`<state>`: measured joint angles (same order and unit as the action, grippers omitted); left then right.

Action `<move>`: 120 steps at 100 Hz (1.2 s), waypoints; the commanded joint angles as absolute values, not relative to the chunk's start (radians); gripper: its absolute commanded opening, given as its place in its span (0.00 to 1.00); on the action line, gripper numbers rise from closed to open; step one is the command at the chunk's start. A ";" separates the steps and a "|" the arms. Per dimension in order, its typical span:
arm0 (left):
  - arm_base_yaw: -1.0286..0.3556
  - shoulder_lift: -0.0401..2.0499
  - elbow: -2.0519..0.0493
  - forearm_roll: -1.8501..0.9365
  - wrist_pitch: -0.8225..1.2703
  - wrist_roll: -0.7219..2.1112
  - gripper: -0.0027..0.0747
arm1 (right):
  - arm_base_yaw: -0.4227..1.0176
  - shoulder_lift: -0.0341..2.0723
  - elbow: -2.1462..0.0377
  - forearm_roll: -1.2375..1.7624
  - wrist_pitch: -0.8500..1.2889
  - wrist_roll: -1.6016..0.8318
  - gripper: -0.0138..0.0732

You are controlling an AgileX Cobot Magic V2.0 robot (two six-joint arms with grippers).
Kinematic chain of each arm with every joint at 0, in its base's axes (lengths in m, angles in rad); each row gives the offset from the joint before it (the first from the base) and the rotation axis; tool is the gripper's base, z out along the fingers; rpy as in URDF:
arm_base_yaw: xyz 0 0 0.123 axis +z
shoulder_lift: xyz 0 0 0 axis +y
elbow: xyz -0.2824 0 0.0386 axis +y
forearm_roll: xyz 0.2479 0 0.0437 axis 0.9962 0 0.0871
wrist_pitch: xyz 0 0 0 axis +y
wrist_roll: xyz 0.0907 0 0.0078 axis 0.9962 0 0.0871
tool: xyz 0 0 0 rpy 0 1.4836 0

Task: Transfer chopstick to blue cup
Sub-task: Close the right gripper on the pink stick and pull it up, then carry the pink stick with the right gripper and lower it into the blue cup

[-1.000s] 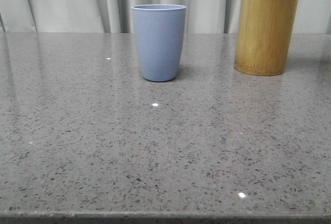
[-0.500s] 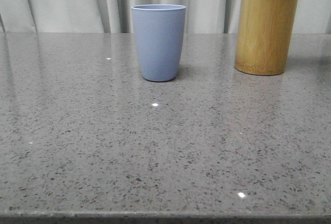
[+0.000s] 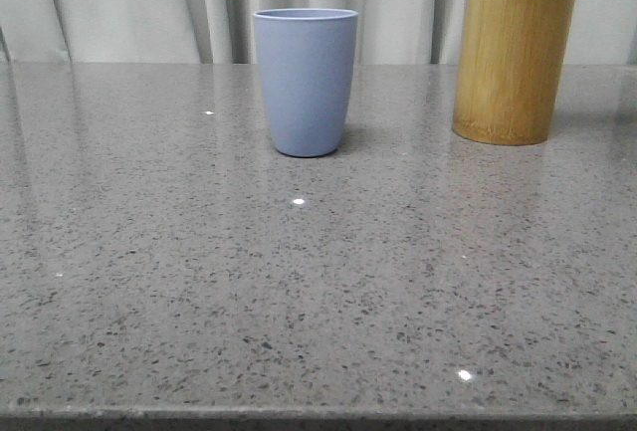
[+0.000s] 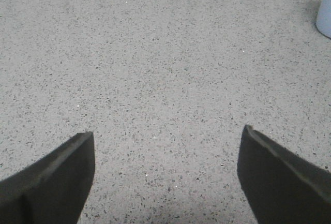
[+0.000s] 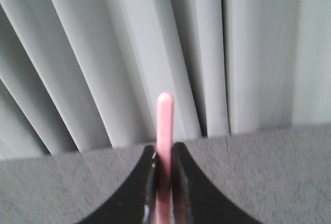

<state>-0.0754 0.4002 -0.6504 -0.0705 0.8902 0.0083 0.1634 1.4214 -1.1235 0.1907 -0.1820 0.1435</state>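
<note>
Grey speckled bench (image 3: 299, 282) fronts pale curtains (image 3: 129, 3). I read my right claw (image 5: 164, 175) clenched on the chopstick (image 5: 164, 131), which rises above the bamboo cylinder (image 3: 514, 58). Left claw (image 4: 165, 172) released over bare bench, well away from the blue cup (image 3: 306, 81).

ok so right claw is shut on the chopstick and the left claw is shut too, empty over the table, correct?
Not quite. The left claw is open, its jaws wide apart over the bare table, as the left wrist view shows. The right claw is indeed shut on the chopstick.
</note>
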 commanded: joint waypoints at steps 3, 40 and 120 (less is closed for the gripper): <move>-0.072 0.407 -0.676 -0.078 0.812 0.000 0.74 | 0.162 1.329 -1.195 0.176 -0.226 0.137 0.08; -0.072 0.407 -0.676 -0.078 0.812 0.006 0.74 | 0.242 1.255 -1.374 0.185 -0.050 0.138 0.08; -0.072 0.407 -0.676 -0.078 0.812 0.000 0.74 | 0.547 1.557 -1.374 0.185 -0.265 0.138 0.08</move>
